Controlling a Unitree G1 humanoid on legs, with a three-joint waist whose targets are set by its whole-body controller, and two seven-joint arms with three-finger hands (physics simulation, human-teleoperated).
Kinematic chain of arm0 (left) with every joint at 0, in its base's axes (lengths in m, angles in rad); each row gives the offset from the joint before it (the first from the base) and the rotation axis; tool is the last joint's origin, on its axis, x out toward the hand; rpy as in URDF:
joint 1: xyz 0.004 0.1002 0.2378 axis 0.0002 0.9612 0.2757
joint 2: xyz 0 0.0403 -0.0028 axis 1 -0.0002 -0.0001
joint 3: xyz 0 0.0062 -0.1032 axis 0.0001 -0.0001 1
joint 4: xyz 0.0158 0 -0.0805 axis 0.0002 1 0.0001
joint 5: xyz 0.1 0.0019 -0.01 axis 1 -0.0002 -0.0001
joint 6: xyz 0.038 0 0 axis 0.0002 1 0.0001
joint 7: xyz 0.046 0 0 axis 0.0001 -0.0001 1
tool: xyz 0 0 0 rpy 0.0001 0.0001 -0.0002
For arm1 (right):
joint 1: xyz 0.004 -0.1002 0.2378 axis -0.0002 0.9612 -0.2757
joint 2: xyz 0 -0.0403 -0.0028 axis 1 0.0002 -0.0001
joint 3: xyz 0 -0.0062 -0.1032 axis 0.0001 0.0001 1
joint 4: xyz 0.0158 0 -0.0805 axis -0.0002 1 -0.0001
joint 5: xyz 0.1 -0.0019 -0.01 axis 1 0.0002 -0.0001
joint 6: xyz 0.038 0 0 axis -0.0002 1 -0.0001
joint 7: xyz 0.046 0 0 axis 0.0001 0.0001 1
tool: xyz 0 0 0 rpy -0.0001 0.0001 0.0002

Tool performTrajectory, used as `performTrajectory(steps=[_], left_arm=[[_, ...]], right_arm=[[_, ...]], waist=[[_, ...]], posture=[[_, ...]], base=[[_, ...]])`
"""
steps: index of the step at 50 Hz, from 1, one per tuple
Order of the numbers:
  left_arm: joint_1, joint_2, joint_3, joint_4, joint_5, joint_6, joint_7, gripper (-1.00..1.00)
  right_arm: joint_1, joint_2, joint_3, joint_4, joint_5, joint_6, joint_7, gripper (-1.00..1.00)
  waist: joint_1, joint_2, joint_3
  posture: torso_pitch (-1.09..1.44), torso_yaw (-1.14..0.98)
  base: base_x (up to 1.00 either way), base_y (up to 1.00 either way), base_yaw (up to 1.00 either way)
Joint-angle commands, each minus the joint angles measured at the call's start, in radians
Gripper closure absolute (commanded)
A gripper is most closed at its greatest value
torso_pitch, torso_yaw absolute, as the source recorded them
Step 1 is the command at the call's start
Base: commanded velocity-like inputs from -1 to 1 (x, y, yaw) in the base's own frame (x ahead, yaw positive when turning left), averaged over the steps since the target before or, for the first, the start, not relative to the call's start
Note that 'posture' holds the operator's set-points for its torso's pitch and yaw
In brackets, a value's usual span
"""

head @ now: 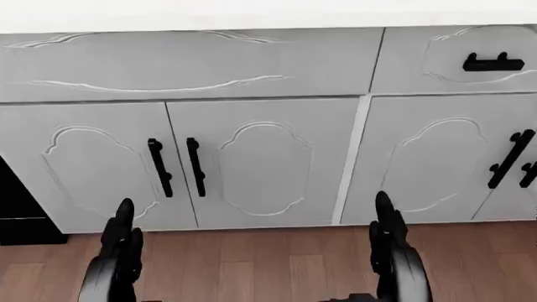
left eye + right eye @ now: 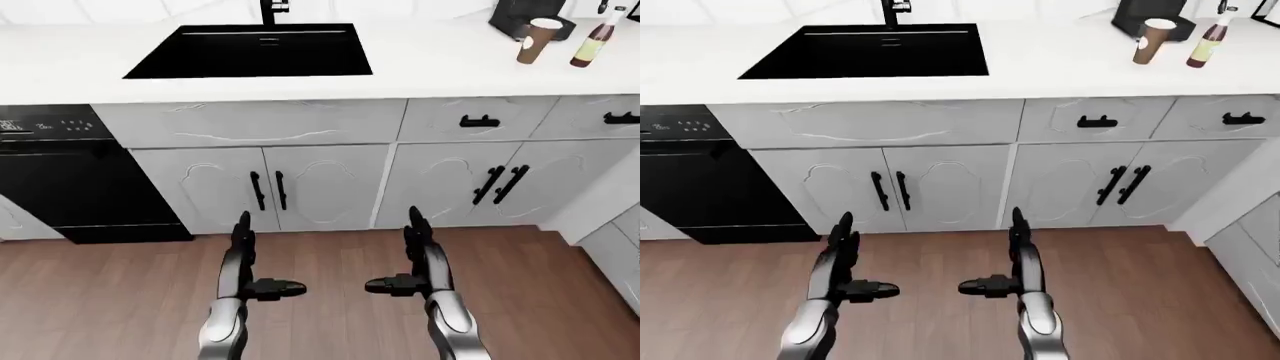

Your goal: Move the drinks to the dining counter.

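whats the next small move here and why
Probably step toward the view's right: the cup and bottle stand at the counter's far right, while both hands, left hand and right hand, hang open and empty low before the cabinet doors.

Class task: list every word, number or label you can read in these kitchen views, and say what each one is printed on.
No text can be read.
Black dishwasher control panel: small pale markings, too blurred to read.
Dark glass bottle with pale label: label too small to read.
Brown paper cup with white lid: no print visible.

eye views high, head view nearer (cabinets point(image 1: 260, 163))
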Motion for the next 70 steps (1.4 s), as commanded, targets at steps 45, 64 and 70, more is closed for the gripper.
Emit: performTrajectory(steps=[45, 64, 70], left_arm=[[-0.184, 0.034, 0.034, -0.631, -0.063, 0.458, 0.000, -1.00], [-0.205, 0.044, 0.039, -0.709, -0.061, 0.534, -0.005, -1.00], [-0.197, 0.039, 0.041, -0.715, -0.077, 0.542, -0.008, -1.00]], right_arm=[[-0.179, -0.036, -0.031, -0.540, 0.030, 0.386, 0.027, -1.00], [-0.180, -0.045, -0.056, -0.623, 0.068, 0.444, 0.020, -1.00], [-0.177, -0.046, -0.056, -0.659, 0.086, 0.472, 0.026, -1.00]], waist=[[0.017, 0.010, -0.044], [0.044, -0.098, -0.083], [0.018, -0.025, -0.057]], posture=[[0.00, 0.00], [0.00, 0.00], [0.00, 0.00]], base=[[0.01, -0.23, 0.00], [0.15, -0.58, 0.00], [0.12, -0.65, 0.00]])
